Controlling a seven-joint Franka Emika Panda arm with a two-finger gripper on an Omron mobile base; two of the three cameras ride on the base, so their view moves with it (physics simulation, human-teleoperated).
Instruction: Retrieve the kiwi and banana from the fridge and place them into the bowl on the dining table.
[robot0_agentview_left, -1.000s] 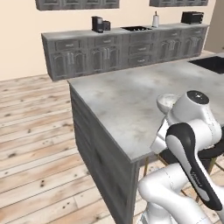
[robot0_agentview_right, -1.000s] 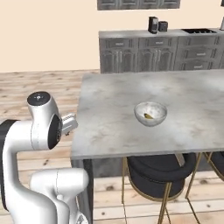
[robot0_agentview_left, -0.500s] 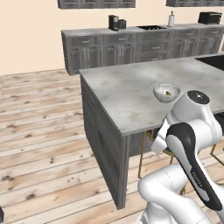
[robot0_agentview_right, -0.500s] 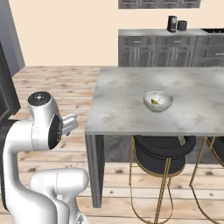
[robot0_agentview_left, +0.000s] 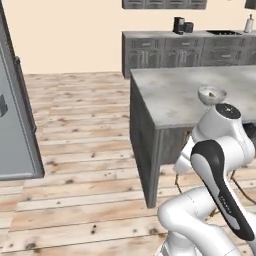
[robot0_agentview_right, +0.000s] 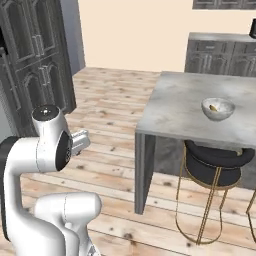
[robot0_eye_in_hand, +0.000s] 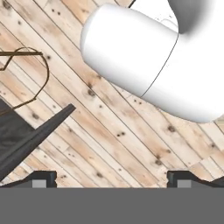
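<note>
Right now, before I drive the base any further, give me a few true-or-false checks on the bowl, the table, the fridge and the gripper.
1. The bowl stands on the dining table. True.
2. The bowl holds nothing. False: a small yellowish piece lies inside it, too small to tell which fruit.
3. The gripper is open, with bare wooden floor between its fingertips. True.
4. The gripper carries the banana. False: nothing sits between the fingertips.
5. A black stool with gold legs is tucked under the dining table. True.
6. The fridge stands right of the table in the left base view. False: it is at the left edge.
</note>
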